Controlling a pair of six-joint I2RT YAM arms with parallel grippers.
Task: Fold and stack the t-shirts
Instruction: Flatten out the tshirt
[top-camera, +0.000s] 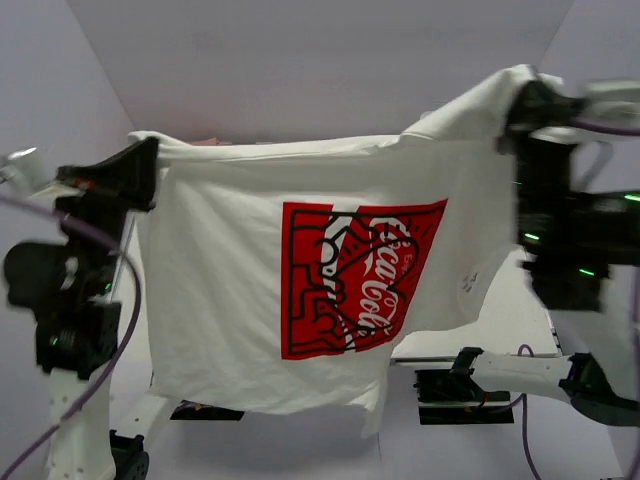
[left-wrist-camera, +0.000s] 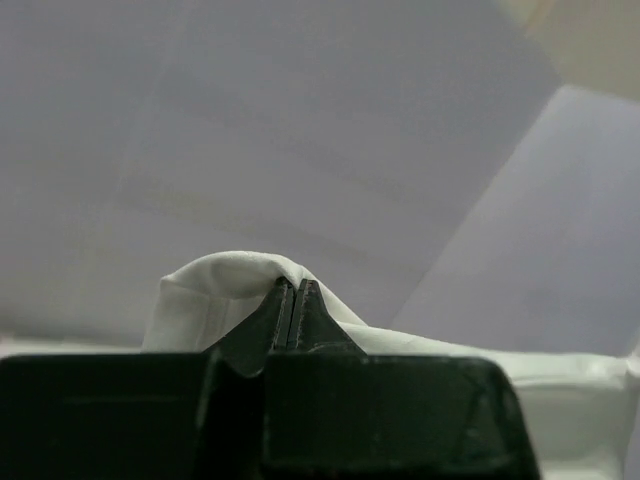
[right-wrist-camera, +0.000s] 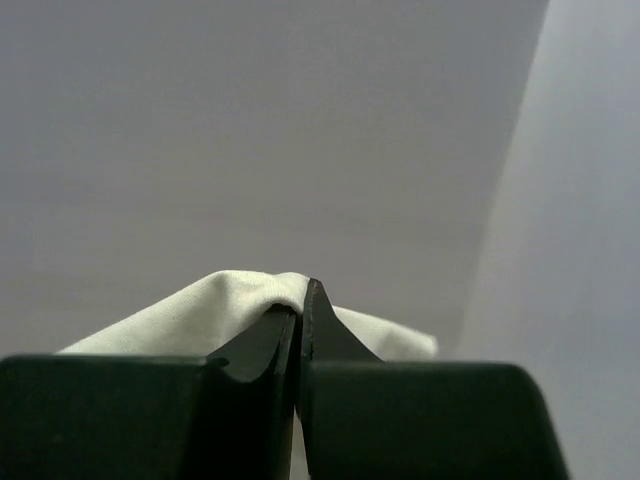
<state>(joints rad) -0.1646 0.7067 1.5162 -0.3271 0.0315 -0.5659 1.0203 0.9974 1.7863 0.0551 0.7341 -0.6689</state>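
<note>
Left tool (left-wrist-camera: 290, 292) and right tool (right-wrist-camera: 300, 298) clamped on white t-shirt (top-camera: 220, 290), red print (top-camera: 360, 275) seen only overhead

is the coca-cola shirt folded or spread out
Spread out. The white t-shirt hangs open in the air, pinched at its top corners by the left hand and right hand, its red print in view.

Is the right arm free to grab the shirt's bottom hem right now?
Probably not. The right gripper is shut on a top corner of the shirt, holding it up with the left gripper; it must release first.
</note>
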